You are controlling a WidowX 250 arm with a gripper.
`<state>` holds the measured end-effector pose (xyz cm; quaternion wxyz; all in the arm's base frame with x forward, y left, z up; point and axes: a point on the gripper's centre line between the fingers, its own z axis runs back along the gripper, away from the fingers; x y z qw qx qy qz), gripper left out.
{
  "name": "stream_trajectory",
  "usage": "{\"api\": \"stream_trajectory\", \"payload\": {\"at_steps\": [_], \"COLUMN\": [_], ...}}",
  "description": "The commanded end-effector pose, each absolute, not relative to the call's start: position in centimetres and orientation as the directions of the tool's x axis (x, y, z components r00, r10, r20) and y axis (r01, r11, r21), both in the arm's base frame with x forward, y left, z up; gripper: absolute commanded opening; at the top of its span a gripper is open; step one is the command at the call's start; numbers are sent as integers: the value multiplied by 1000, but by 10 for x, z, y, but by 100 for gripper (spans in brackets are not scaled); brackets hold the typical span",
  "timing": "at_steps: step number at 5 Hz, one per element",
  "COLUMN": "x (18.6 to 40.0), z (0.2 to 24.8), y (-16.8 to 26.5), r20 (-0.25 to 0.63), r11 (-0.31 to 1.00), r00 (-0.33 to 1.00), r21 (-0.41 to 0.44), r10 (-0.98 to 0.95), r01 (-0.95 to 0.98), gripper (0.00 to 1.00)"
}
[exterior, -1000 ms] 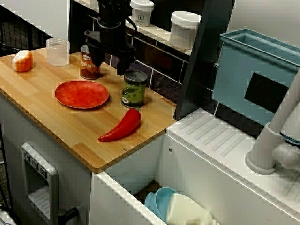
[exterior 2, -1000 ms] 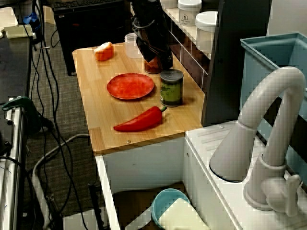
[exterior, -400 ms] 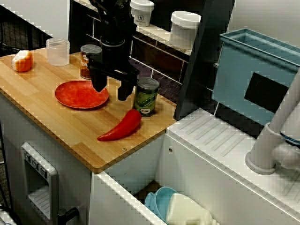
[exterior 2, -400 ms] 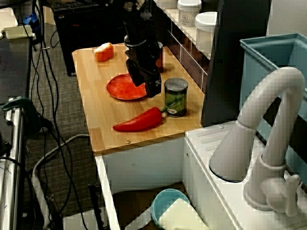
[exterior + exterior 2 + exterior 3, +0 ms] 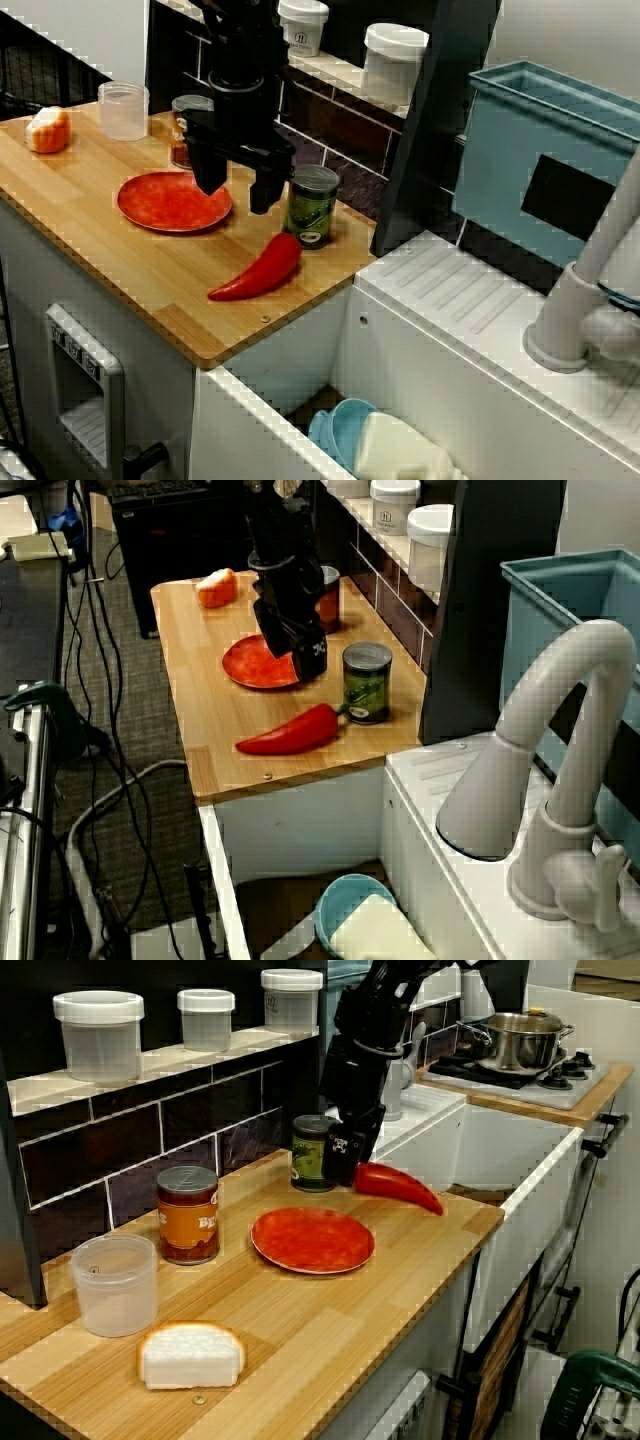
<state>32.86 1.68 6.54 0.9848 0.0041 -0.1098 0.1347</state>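
A: Starting with the biggest things, what is sitting around the gripper?

B: The wooden counter (image 5: 120,250) is carrying nearly everything. Past its end, a blue crate (image 5: 520,130) is standing behind the white drainer (image 5: 450,290), and a dark post (image 5: 440,120) is rising at the counter's back corner. In the view past the tap, the pale tap (image 5: 560,710) is filling the foreground.

A: And on the wood itself?

B: A red plate (image 5: 165,200) is lying flat, and a long red pepper (image 5: 258,270) is lying towards the front edge with its stem end close to the green can (image 5: 313,205). Farther back, an orange-labelled can (image 5: 188,1215) is standing by the tiled wall, with a clear plastic cup (image 5: 123,110) and a piece of bread (image 5: 190,1355) beyond it.

A: Where is the gripper hanging?

B: The gripper (image 5: 236,188) is hovering over the plate's edge nearest the green can. Its fingers are spread apart, pointing down and holding nothing. One finger is hanging just beside the can, though I cannot tell whether it is touching.

A: Is anything crowding that can?

B: The pepper is lying in front of it, the wall is running behind it and the post is standing close on its far side. In the view along the counter, the gripper is covering part of it.

A: How is the can looking?

B: It is standing upright near the back of the counter, wearing a green label under a grey metal lid. The print is showing too small to read.
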Motion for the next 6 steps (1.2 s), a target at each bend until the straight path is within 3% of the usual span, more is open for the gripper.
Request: {"api": "stream_trajectory", "payload": {"at_steps": [1,3,6], "x": [351,387,387], "z": [110,109,91], "y": [79,95,68], "r20": [342,339,286], "r11": [927,909,937], "r00": [869,855,898], "r21": [-15,-4,1], "r10": [358,393,334], "r01": [-376,-416,-349], "gripper": [100,100,100]}}
